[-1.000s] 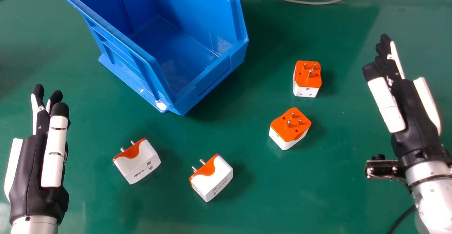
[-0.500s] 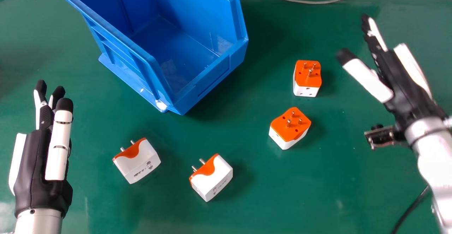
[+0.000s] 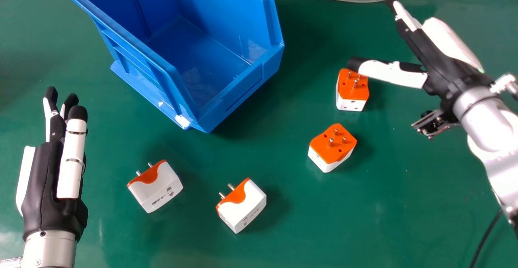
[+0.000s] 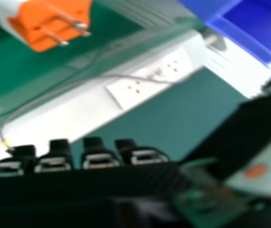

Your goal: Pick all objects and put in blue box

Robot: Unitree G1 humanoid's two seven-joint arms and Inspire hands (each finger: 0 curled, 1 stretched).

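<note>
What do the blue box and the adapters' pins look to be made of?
The blue box looks like smooth, semi-gloss moulded plastic, judging by its ribbed wall and soft highlights. The pins seem to be bare metal, given their silvery glint.

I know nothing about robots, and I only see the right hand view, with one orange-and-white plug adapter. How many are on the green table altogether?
Observer: Four orange-and-white plug adapters are there.
Operator: And where's the other hand?
Observer: The black-and-white left hand is left of all four adapters.
Operator: How about the thumb of the black-and-white right hand?
Observer: In the head view, it overlaps the farthest adapter; I can't tell whether they touch.
</note>
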